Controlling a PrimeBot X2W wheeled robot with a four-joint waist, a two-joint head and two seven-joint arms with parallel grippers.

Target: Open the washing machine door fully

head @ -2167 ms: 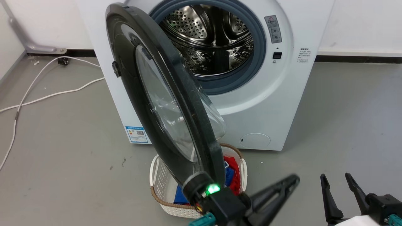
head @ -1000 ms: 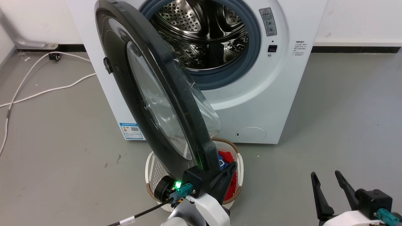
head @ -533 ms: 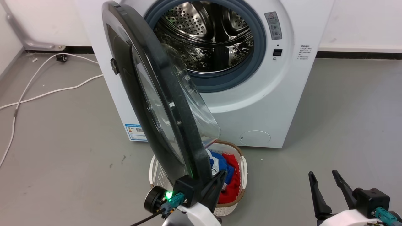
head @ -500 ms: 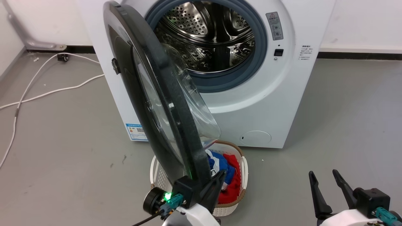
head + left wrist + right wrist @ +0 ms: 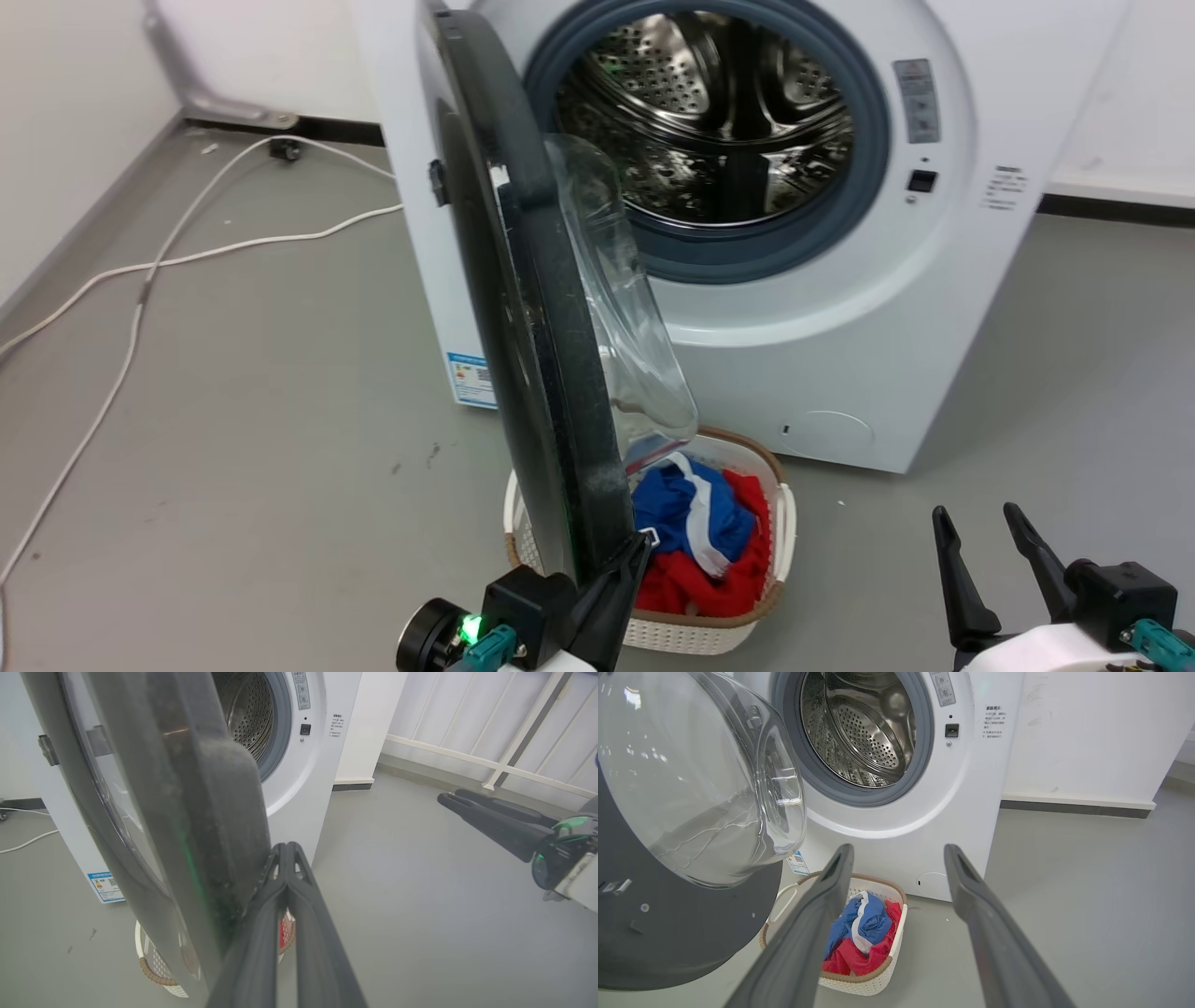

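Laundry basket (image 5: 695, 637) before the washing machine (image 5: 840, 373), partly beneath the door (image 5: 553, 327).

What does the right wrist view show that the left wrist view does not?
Right wrist view, not left: the blue garment in the laundry basket and the round flap. Left wrist view, not right: a white railing, a white cable and the shut left end effector against the washing machine door. Both: that door, the steel drum, the basket.
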